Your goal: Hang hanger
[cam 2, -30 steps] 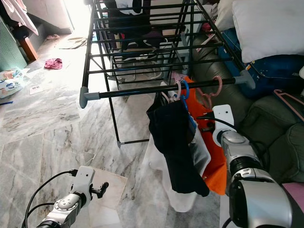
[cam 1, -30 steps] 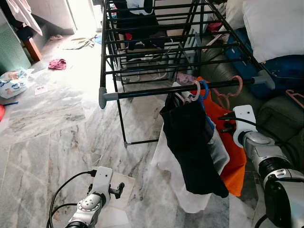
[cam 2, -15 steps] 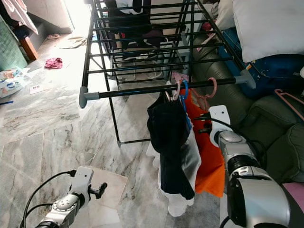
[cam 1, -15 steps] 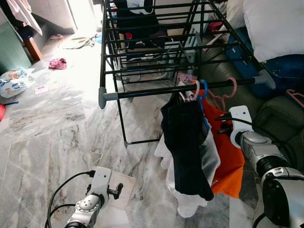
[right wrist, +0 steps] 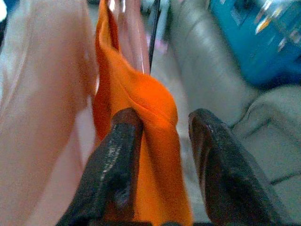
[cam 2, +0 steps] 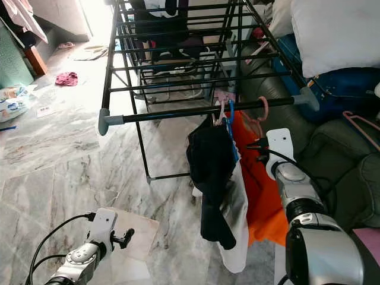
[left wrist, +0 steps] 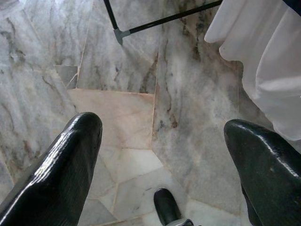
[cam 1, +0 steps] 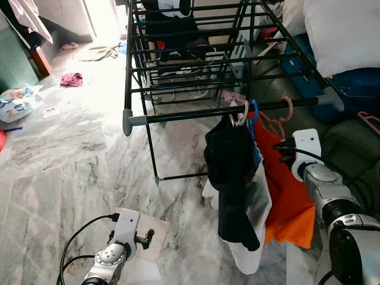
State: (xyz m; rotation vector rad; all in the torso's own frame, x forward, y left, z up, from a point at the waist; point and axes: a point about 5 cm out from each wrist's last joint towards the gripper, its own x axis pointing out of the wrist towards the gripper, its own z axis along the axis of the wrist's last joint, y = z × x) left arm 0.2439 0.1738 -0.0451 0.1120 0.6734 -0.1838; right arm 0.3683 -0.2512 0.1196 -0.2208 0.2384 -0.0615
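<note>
Since a second ago the garments have swung in closer under the drying rack's front rail [cam 1: 225, 111], hanging more plumb. Rail carries the load: dark garment [cam 1: 231, 172] over a white one [cam 1: 252, 231], orange garment [cam 1: 291, 196] beside them, each hooked near the rail's right end. Pink hanger [cam 1: 288, 110] is hooked over the rail there, so hanging looks done. Right end effector [right wrist: 157, 160], below the rail, fingers apart around an orange fold, possibly touching. Left end effector [left wrist: 160, 155] idle, spread wide over floor.

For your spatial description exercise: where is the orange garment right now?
In the eye views the orange garment hangs from the rack's front bar on the right, behind the black garment, with the right gripper around its fold.
</note>
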